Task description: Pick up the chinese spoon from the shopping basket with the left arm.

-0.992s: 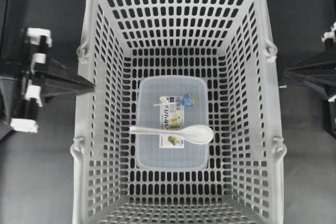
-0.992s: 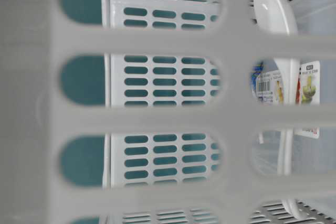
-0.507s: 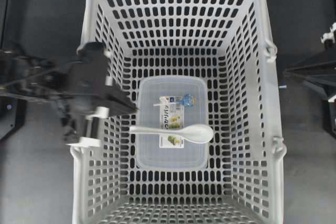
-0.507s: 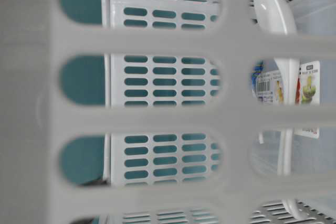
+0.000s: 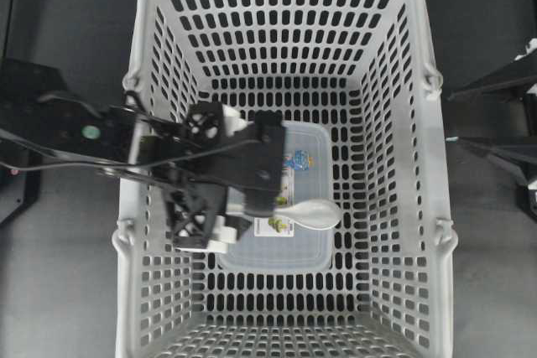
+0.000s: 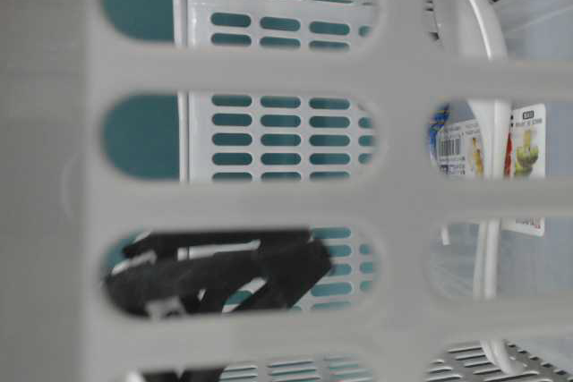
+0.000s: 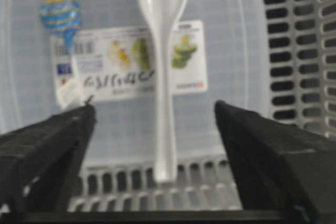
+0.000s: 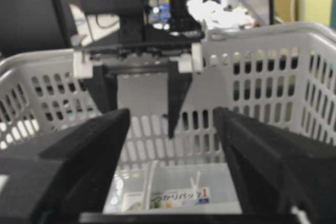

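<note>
Clear labelled container (image 5: pixel 310 245), flat in grey basket

The basket (image 5: pixel 285 6) is open at the top; its slotted walls close in all four sides. The left gripper (image 7: pixel 155 124) hangs inside, jaws spread wide, with clear gaps on both sides of the spoon (image 7: pixel 161 51) handle. The spoon lies across the lid of a clear container (image 7: pixel 231 61), so nothing can pass beneath it. The right gripper (image 8: pixel 170 124) sits outside the basket rim, jaws apart.
</note>
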Available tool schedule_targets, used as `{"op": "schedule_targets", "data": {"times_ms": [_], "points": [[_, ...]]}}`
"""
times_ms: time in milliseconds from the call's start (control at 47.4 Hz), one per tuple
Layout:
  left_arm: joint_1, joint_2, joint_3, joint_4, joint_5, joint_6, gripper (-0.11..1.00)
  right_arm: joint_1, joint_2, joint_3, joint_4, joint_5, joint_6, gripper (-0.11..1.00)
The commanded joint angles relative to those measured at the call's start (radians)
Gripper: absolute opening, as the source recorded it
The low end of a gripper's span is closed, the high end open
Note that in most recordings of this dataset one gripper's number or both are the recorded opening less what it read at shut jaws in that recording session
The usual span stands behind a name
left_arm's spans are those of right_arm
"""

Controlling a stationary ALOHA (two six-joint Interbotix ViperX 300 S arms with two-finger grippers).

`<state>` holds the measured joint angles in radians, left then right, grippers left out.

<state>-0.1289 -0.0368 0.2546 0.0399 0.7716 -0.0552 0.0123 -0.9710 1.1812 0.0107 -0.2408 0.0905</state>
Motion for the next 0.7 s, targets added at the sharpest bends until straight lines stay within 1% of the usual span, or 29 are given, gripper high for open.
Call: {"op": "schedule_targets", "data": {"times_ms": [0, 106, 317, 675], "points": [[-0.003, 0.032, -0.052, 0.005, -0.002, 0.008, 0.91, 0.005, 0.005, -0.011, 0.003, -0.002, -0.002, 0.68], [-0.005, 0.084, -0.084, 0.005, 0.0, 0.009, 0.88, 0.003, 0.003, -0.011, 0.005, 0.006, -0.002, 0.68], [-0.023, 0.19, -0.138, 0.005, 0.031, 0.011, 0.89, 0.003, 0.003, -0.012, 0.005, 0.012, -0.002, 0.68], [-0.028, 0.253, -0.12, 0.005, 0.037, 0.006, 0.88, 0.003, 0.005, -0.011, 0.005, 0.012, -0.003, 0.68]]}}
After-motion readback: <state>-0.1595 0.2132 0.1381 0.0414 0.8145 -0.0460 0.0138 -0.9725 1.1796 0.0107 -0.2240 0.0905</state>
